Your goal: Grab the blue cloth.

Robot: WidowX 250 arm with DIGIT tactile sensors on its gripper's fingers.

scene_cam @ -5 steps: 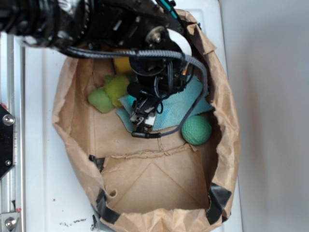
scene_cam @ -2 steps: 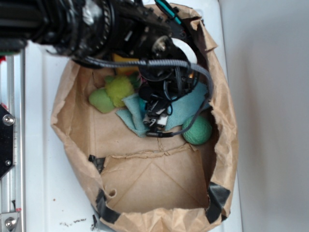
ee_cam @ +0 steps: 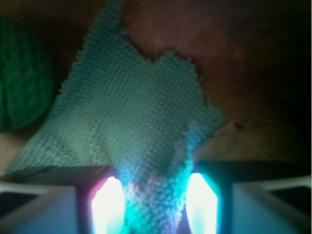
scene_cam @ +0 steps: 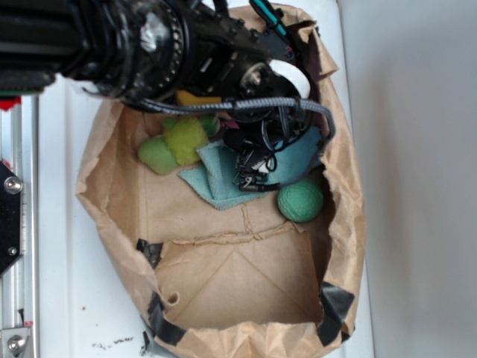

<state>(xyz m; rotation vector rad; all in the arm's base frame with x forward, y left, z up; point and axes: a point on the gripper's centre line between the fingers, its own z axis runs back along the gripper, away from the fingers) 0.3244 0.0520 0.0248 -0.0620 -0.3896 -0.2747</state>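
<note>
End effector [ee_cam: 155, 204] – pinching blue cloth [ee_cam: 136, 122]

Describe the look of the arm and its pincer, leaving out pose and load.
The arm is black and bulky, with a patch of silvery tape, a teal strip and a grey braided cable looping round it. The pincer has pale, translucent, glowing fingers.

Exterior view bright and even; wrist view dim, blurred (coloured glare along the bottom edge).

The hand [scene_cam: 250, 179] sits on the blue cloth [scene_cam: 216, 175], seemingly gripping it.
</note>
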